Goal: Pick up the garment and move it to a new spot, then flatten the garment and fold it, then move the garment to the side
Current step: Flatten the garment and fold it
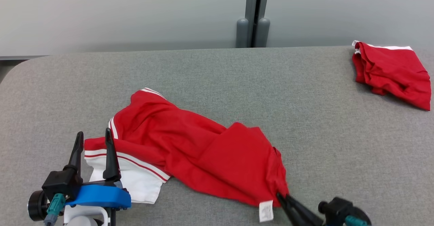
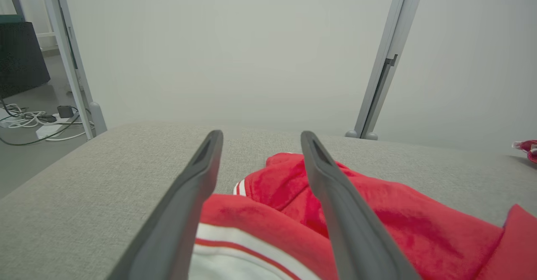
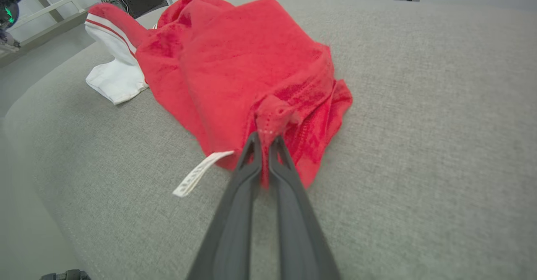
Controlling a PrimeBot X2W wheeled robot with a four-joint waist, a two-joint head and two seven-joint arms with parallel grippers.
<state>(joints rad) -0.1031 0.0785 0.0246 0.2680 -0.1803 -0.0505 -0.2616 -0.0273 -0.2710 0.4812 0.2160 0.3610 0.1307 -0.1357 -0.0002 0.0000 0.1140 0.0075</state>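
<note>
Garment [image 1: 203, 151] is lying crumpled on the grey table [image 1: 305, 134], and I am reading it outward from my grip. First comes a puckered red hem with a white label [image 3: 201, 173] hanging beside it, then a wide stretch of rumpled red cloth. At the far end there is a white panel edged with thin red and white stripes.

I am counting two red garments. One is this one, near the front of the table. The other is a second garment [image 1: 393, 72], bunched up at the table's far right corner, well apart from the first. I am also counting one label and two pairs of fingers.

My right fingers [image 3: 239, 196] are pressing together at their tips, pinching that puckered bit of hem just beside the label. My left fingers [image 1: 110, 155] are standing spread and gripping nothing. In the left wrist view they [image 2: 180, 213] are pointing across the striped white end, which is lying below and between them. Whether they are touching the cloth I cannot tell.
</note>
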